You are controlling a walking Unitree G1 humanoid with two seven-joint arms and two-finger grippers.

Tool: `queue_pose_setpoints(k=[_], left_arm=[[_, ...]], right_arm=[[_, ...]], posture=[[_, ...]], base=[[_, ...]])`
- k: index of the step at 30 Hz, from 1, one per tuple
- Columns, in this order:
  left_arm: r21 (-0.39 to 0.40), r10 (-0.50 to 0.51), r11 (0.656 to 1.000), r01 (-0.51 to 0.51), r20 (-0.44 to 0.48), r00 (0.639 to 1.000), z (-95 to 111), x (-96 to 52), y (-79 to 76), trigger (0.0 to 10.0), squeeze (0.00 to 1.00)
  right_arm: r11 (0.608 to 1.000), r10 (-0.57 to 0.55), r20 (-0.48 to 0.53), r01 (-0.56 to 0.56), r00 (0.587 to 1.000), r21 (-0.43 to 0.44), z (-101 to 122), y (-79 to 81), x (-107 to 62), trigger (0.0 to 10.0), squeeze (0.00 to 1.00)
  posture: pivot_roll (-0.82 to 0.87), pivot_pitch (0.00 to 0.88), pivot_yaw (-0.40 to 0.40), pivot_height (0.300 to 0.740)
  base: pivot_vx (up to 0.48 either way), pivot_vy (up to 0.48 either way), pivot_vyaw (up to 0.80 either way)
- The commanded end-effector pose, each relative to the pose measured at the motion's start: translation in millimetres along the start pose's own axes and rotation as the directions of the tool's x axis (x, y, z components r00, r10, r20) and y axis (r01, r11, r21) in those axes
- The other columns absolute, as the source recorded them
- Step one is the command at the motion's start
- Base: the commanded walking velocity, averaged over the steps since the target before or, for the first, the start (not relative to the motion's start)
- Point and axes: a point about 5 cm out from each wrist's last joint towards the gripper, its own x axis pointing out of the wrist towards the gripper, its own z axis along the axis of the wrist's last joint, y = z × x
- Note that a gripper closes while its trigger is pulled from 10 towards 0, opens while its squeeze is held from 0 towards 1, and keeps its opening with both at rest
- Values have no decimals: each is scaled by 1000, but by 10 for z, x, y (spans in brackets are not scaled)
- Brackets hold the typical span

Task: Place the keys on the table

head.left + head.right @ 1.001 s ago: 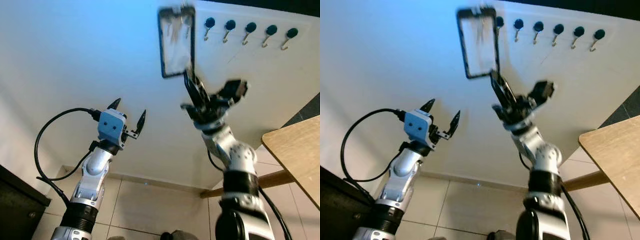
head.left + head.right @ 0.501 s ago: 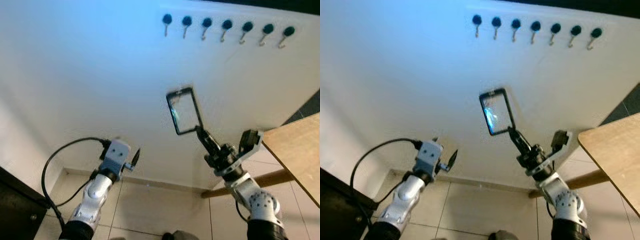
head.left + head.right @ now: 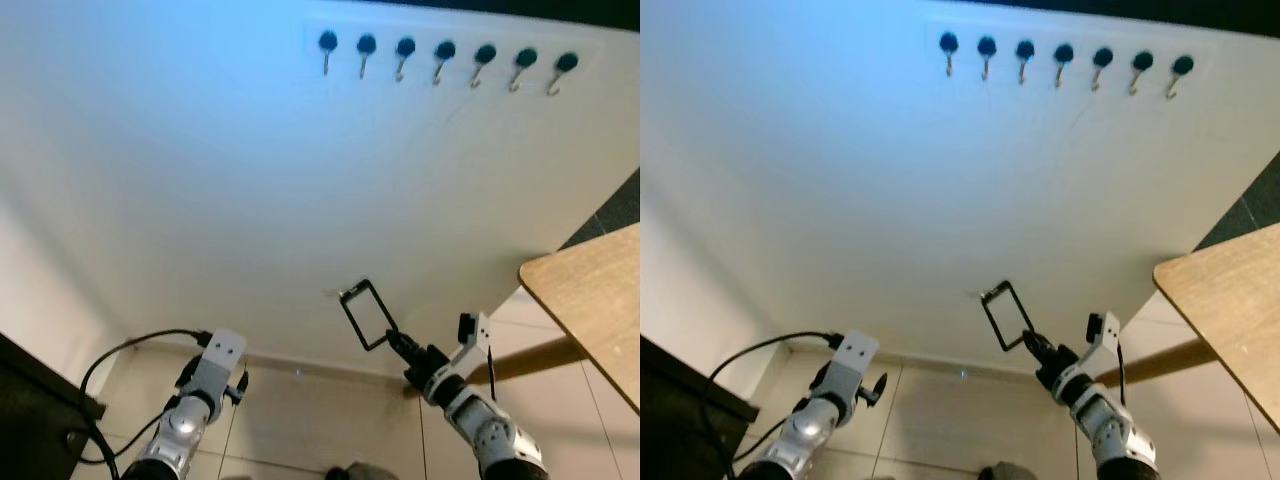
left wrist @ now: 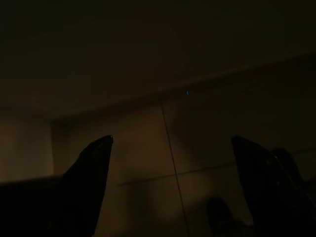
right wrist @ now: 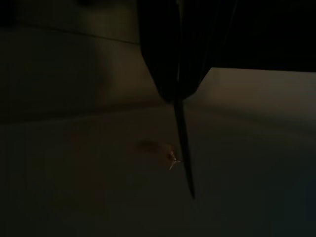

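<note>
**Reporter:** Gripping what, exactly?

**Photographer:** The right gripper (image 3: 398, 346), low in front of the white wall (image 3: 200, 180), has its fingers closed on a black rectangular loop (image 3: 367, 314), presumably the keys' holder. It juts up, free of the row of hooks (image 3: 445, 57) high above.

**Reporter:** And the table?

**Photographer:** The wooden table (image 3: 590, 300) sits off to the robot's right, well apart. I'd judge the robot should turn right, keep the pinch firm, bring the loop above the tabletop, then release.

**Reporter:** The other arm?

**Photographer:** The left gripper (image 4: 173, 148) hangs idle, fingers spread wide over the floor tiles (image 4: 207, 143).
</note>
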Motion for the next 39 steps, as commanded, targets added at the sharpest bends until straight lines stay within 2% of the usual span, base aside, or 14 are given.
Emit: queue_pose_setpoints(k=[1,2,4,7,11,15,16,17,23,25,27,29,33,39], left_arm=[[-85,10,996,-15,-56,998,-87,-3,-29,10000,0],[-127,31,991,-42,-88,996,-144,-13,-4,10000,0],[-159,48,985,-68,-122,991,-223,-38,30,10000,0],[-182,62,980,-87,-141,988,-315,-79,69,10000,0],[-215,94,969,-120,-128,987,-356,-108,112,10000,0],[-228,95,967,-118,-109,989,-344,-108,95,10000,0],[-252,98,960,-119,-93,991,-328,-106,72,10000,0],[-263,101,957,-121,-87,991,-320,-103,62,10000,0],[-277,105,953,-124,-85,991,-312,-95,33,10000,0],[-276,102,954,-121,-83,991,-314,-96,30,10000,0],[-286,94,951,-116,-90,992,-326,-97,22,10000,0],[-255,70,963,-91,-91,993,-337,-101,-8,10000,0],[-192,59,979,-71,-68,996,-317,-100,-38,10000,0],[-192,57,979,-65,-48,997,-277,-86,-39,10000,0]], right_arm=[[988,-117,-20,114,993,-101,-56,-127,-27,0,0],[964,-195,-41,184,980,-189,-111,-200,-46,0,0],[915,-283,-51,254,958,-313,-170,-273,-70,0,0],[862,-339,-62,283,939,-420,-233,-315,-87,0,0],[830,-340,-120,238,933,-504,-356,-320,-101,0,0],[817,-345,-137,225,929,-532,-397,-328,-109,0,0],[795,-370,-142,233,918,-559,-422,-348,-119,6431,0],[782,-385,-135,245,913,-573,-429,-360,-121,10000,0],[737,-414,-106,264,904,-623,-445,-381,-132,10000,0],[745,-401,-113,252,909,-618,-475,-367,-132,10000,0],[782,-400,-130,265,907,-564,-523,-364,-138,10000,0],[798,-411,-139,282,901,-532,-566,-374,-155,10000,0],[773,-438,-136,295,888,-562,-603,-407,-194,10000,0],[774,-430,-147,280,891,-568,-642,-404,-209,10000,0]], posture=[[62,39,-31,740],[61,39,-28,740],[62,41,-25,740],[65,42,-36,740],[80,38,-57,740],[87,36,-66,740],[93,31,-73,740],[95,29,-77,740],[88,17,-85,740],[87,15,-87,740],[83,8,-85,740],[75,11,-72,740],[67,17,-56,740],[70,11,-62,740]], base=[[0,0,0],[0,0,0],[0,0,0],[0,0,0],[0,0,0],[0,0,0],[0,0,0],[0,0,0],[0,0,0],[0,0,0],[0,0,0],[0,0,0],[0,0,0],[0,0,0]])
